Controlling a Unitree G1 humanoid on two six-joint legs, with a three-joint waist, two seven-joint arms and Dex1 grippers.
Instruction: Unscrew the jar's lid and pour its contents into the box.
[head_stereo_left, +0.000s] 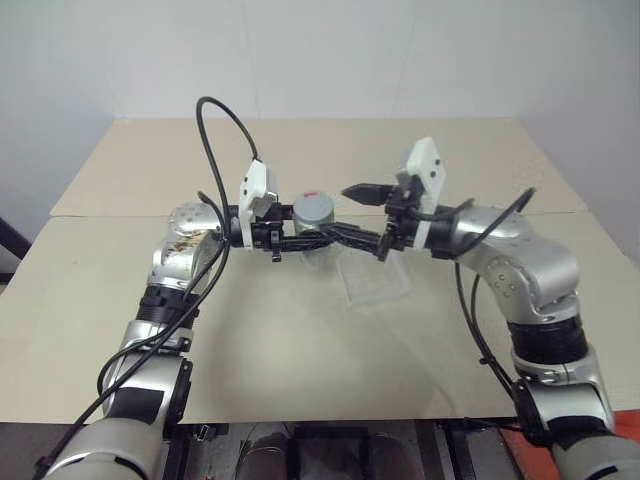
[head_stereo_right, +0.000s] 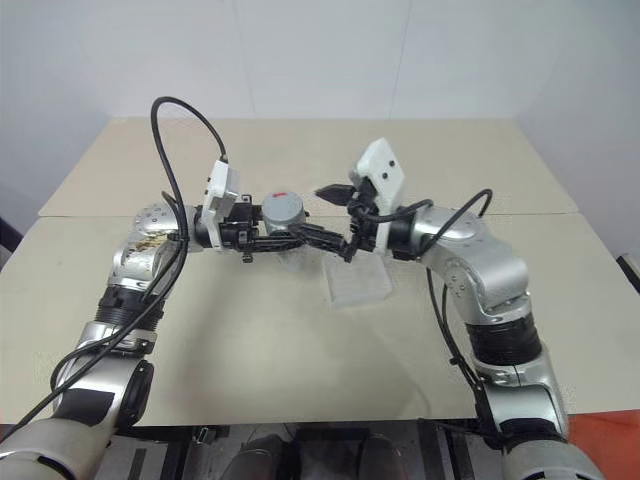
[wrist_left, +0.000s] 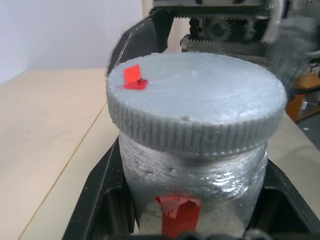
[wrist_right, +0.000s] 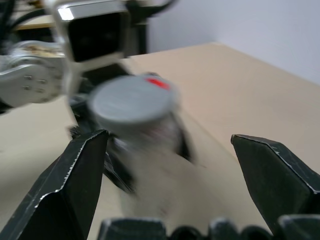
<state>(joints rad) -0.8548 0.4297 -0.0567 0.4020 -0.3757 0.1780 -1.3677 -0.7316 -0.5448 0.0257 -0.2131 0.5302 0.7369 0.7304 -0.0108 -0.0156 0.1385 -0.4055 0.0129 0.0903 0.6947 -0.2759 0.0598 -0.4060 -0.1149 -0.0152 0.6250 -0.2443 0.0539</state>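
Two claws faced off: left claw (head_stereo_left: 300, 243) clamped the small silvery red-striped jar (wrist_left: 192, 185), right claw (head_stereo_left: 372, 215) gaped wide, needing to square onto the ribbed grey round lid (wrist_left: 195, 100).

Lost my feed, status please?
Left gripper shut on silvery red-striped jar. Grey ribbed lid still on. Right gripper open beside it. Clear plastic box below, unobstructed.

A beige table (head_stereo_left: 300, 360) is seen spread beneath the claws, joined by a seam to a second table (head_stereo_left: 300, 150) set beyond them. Plain white walls (head_stereo_left: 320, 50) are lit evenly behind.
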